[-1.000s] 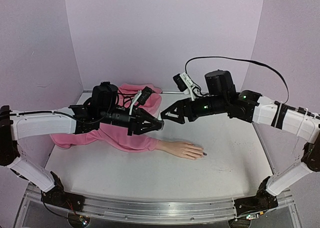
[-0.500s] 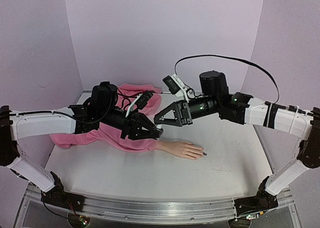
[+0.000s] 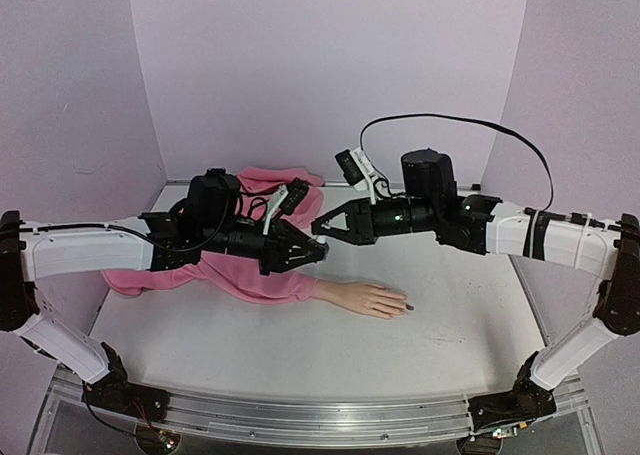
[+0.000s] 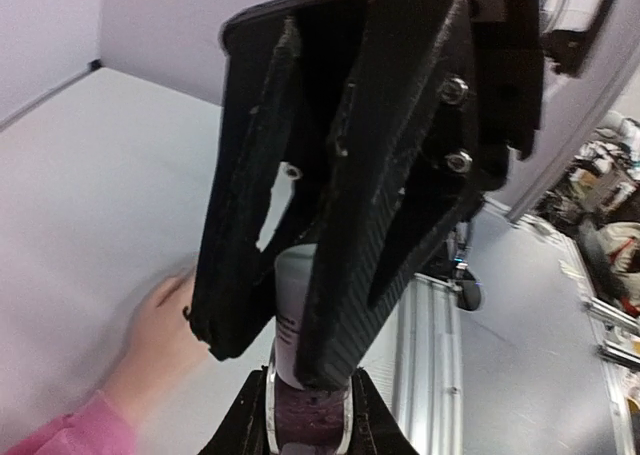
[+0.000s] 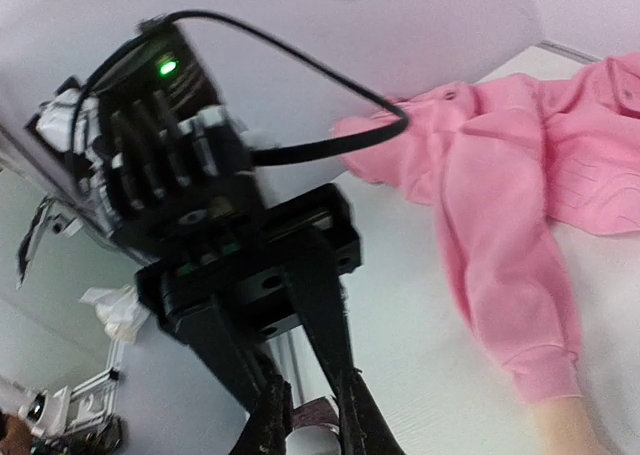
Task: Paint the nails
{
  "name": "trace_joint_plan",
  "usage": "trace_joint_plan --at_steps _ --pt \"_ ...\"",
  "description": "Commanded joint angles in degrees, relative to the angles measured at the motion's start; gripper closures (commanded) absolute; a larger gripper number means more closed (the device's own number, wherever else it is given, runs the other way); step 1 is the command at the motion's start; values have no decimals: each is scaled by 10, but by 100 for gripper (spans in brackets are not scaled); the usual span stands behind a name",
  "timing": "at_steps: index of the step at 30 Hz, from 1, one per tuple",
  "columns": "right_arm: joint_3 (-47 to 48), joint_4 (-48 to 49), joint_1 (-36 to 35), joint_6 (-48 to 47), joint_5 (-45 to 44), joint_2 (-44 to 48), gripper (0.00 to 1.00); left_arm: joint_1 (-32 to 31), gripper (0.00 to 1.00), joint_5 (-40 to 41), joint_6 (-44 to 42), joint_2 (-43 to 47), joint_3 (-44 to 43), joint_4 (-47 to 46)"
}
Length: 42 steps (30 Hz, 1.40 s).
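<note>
1. The nails sit at the fingertips of the mannequin hand. The hand lies flat on the table near its middle, with the fingers pointing toward the right arm's side. I read one nail at the outer fingertip as dark; the others are too small to tell.
2. A pink sleeve runs from the wrist back toward the left arm's side and ends in a heap of pink cloth by the rear wall.
3. The bottle hangs in the air above the cuff, behind the hand and well apart from the nails. Its glass is dark purple, and a white cap sits on the neck.
4. The left gripper has its fingers clamped on the glass body of the bottle.
5. The right gripper comes in from the opposite side, its fingers pinched narrow on the cap. The two grippers meet tip to tip.
6. Both grippers are off the table, and neither touches the hand.
7. From the left wrist view, the hand shows blurred below and beside the bottle. I cannot make out nail detail there.
</note>
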State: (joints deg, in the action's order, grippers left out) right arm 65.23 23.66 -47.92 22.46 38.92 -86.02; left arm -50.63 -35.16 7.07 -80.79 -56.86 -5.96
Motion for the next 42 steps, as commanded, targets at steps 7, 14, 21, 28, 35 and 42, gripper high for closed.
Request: trace_joint_plan --at_steps 7,14,21,28,35,42 --pt "54 -159 -127 173 -593 -52 100 13 100 429 -65 -166 -147 -53" --pt "61 -161 -133 199 -607 -50 100 13 100 383 -54 -172 -133 -73" --pt "64 -139 -100 47 -431 0 57 13 100 134 -88 -109 -57 -72" --pt "33 -135 -30 -34 -105 64 40 13 100 -112 -76 -64 -22 -71" --pt "12 -125 -13 -46 31 79 39 13 100 -301 2 -62 -47 -71" --pt "11 -64 -13 -20 122 48 51 13 100 -321 15 -47 -53 -71"
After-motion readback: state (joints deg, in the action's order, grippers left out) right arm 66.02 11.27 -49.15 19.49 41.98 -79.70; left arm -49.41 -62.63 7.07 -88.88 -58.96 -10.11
